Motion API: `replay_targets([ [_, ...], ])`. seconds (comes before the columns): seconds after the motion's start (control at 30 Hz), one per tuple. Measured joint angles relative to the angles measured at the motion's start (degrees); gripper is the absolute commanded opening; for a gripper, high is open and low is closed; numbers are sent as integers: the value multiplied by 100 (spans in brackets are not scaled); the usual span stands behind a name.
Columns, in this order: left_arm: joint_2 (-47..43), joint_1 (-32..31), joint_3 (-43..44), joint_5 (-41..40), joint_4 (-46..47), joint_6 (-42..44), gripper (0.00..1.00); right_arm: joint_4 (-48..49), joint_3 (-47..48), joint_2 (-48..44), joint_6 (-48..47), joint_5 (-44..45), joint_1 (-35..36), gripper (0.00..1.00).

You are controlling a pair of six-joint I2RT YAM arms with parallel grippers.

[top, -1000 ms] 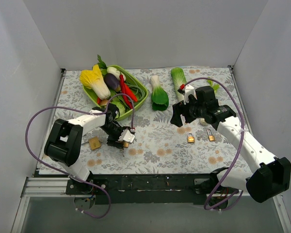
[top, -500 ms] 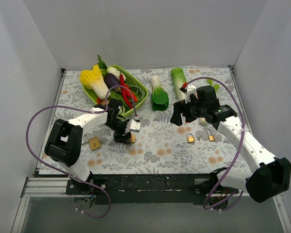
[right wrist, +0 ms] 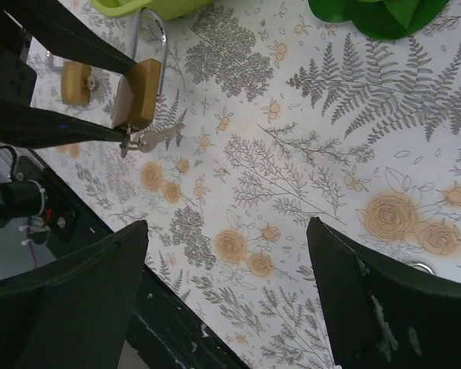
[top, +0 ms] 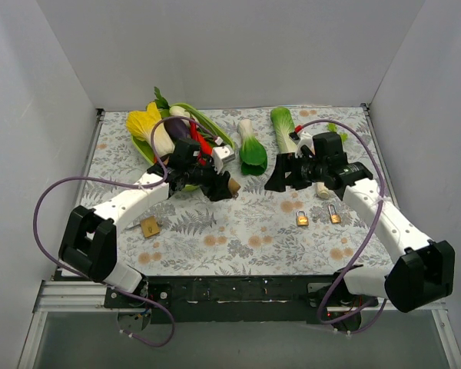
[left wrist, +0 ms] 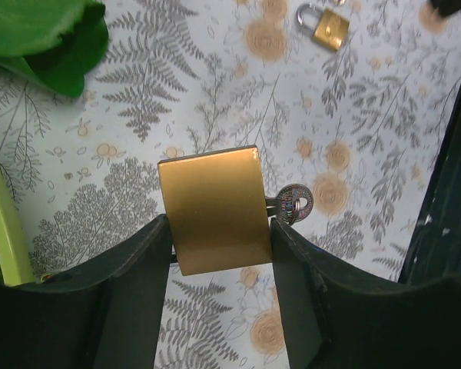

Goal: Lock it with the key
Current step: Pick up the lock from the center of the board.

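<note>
Plainly, the left gripper's point(left wrist: 219, 231) fingers point(left wrist: 138, 277) are clamped on the shackle and key ends of the brass padlock point(left wrist: 213, 204), which is held off the floral table point(top: 238, 246). The key point(left wrist: 293, 204) is seated in the lock, its head sticking out sideways past one finger. From the right wrist view the silver shackle rises from the body, but I cannot tell whether it is pressed home.

The right gripper point(right wrist: 227, 227) has its fingers point(right wrist: 77, 300) well apart, holding nothing. It faces the padlock across a stretch of bare table and is not yet touching the key.

So the picking up and presenting look done. What is left, by my reckoning, is closing on the key head, turning it, and checking the shackle.

Room is fair between the two grippers. The green basket point(left wrist: 1, 223) sits close behind the left gripper, and the bok choy point(top: 253, 150) lies near the gap on the far side. Two small padlocks point(top: 302, 218) point(top: 334, 216) lie on the table near the right arm, and another padlock point(top: 149, 226) beside the left arm. The walls are well apart.
</note>
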Motion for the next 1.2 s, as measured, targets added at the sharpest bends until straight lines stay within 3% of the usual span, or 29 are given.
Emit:
replay_targets([
  [0.17, -269, -428, -9, -592, 723, -1043, 0, 260, 166, 420, 708, -433, -4, 90],
  [0.33, -378, -756, -37, -957, 1121, -1486, 0, 575, 219, 704, 1235, -844, 7, 88],
  [0.9, -415, -1012, -151, -1305, 1696, -2039, 0, 1178, 125, 848, 2079, -1447, 271, 70],
  [1.2, -435, -1027, -197, -1333, 1746, -2076, 0, 1268, 52, 861, 2310, -1532, 269, 69],
])
